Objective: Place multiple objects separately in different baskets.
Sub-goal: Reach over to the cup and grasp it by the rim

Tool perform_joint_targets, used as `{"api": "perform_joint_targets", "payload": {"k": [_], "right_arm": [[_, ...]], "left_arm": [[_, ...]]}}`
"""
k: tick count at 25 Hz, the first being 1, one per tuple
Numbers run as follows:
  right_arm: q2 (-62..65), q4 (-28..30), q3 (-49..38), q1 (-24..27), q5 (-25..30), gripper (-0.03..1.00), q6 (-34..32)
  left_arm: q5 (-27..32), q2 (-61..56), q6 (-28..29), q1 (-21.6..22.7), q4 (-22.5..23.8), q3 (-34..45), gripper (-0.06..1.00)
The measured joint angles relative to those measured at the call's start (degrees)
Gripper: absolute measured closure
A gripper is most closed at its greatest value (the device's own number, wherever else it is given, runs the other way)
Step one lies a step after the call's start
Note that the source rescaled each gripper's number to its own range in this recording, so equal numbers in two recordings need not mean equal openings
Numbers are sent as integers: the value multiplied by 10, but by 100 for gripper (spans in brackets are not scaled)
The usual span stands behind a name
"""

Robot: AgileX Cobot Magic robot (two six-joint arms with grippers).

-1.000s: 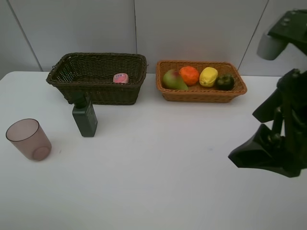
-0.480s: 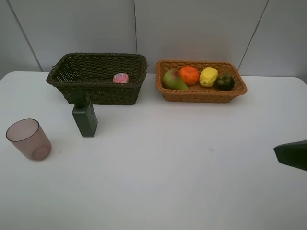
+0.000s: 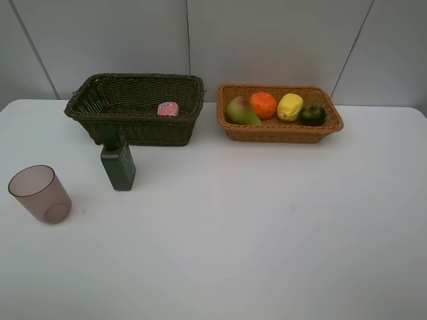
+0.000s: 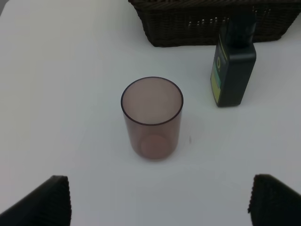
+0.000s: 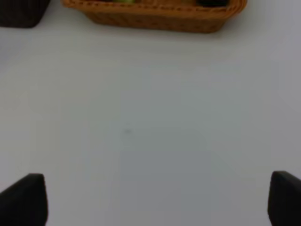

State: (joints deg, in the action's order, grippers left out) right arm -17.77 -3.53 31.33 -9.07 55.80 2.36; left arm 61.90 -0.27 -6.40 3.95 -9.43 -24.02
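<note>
Since the mauve cup (image 3: 39, 193) looked light, thin-walled and slick, I judged its rim the best hold; it stood upright at the high view's lower left. Both my left pincer (image 4: 160, 197) and right pincer (image 5: 155, 195) gaped empty. The dark basket (image 3: 143, 132) held 1 pink bottle (image 3: 168, 109), the tan basket (image 3: 277, 132) 4 fruits (image 3: 263, 105).

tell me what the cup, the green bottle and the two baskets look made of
The cup is likely smooth tinted plastic: its base shows through the mauve wall. The dark green bottle is probably plastic, opaque with a side label. The dark basket and the tan basket look like matte woven wicker or a plastic imitation: the weave strands show.
</note>
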Motion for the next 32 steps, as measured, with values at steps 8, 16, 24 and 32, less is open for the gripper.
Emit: {"api": "perform_joint_targets", "payload": {"k": [8, 16, 24, 32], "right_arm": [[121, 2, -13, 11, 35, -2, 34], [179, 0, -15, 11, 36, -2, 53], [179, -8, -15, 11, 39, -2, 67], [179, -9, -15, 11, 39, -2, 67]], "left_arm": [[0, 0, 0, 0, 0, 0, -6], [0, 0, 0, 0, 0, 0, -6], [0, 0, 0, 0, 0, 0, -6], [0, 0, 0, -3, 0, 0, -6]]}}
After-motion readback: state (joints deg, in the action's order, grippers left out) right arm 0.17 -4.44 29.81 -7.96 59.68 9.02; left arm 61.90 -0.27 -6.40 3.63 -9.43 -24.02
